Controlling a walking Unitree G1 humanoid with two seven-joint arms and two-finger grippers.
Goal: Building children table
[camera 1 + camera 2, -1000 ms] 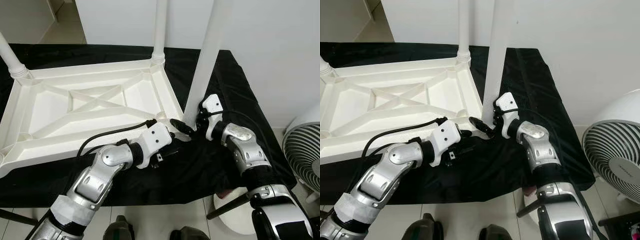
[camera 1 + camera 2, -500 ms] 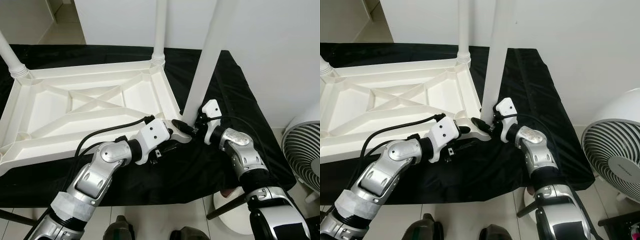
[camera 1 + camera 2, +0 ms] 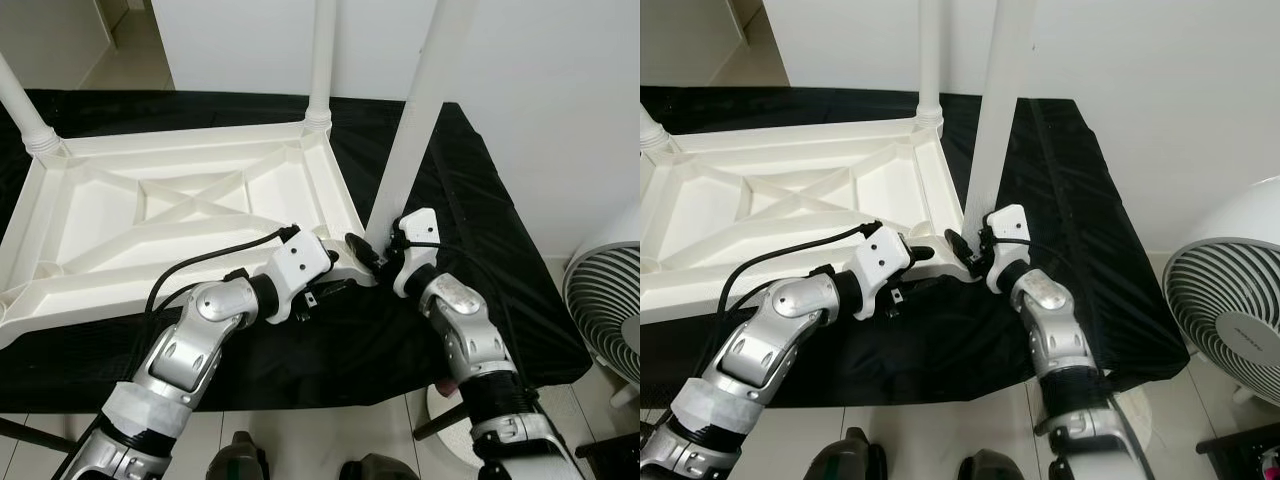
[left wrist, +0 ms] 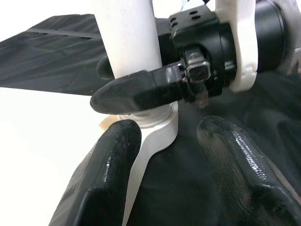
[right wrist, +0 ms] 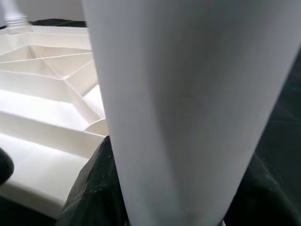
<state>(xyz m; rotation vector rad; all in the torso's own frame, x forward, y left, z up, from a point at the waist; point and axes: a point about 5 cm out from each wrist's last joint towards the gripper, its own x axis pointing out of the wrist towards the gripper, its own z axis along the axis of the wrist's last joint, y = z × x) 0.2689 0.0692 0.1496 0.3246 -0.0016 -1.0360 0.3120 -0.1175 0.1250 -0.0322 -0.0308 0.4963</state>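
Right claw (image 3: 372,250) grips the base of a white plastic table leg (image 3: 418,120), which stands upright from between its fingers, right at the near corner socket of the upturned white plastic children's table top (image 3: 180,215). Left claw (image 4: 164,155) sits just beside it, fingers spread wide apart, one black finger (image 4: 106,174) on each side of the table top's rim, short of the ribbed socket collar below the leg. Beneath both claws a black cloth (image 3: 470,200) covers the bench. Well off to the right claw's outer side stands a white fan (image 3: 1230,310).
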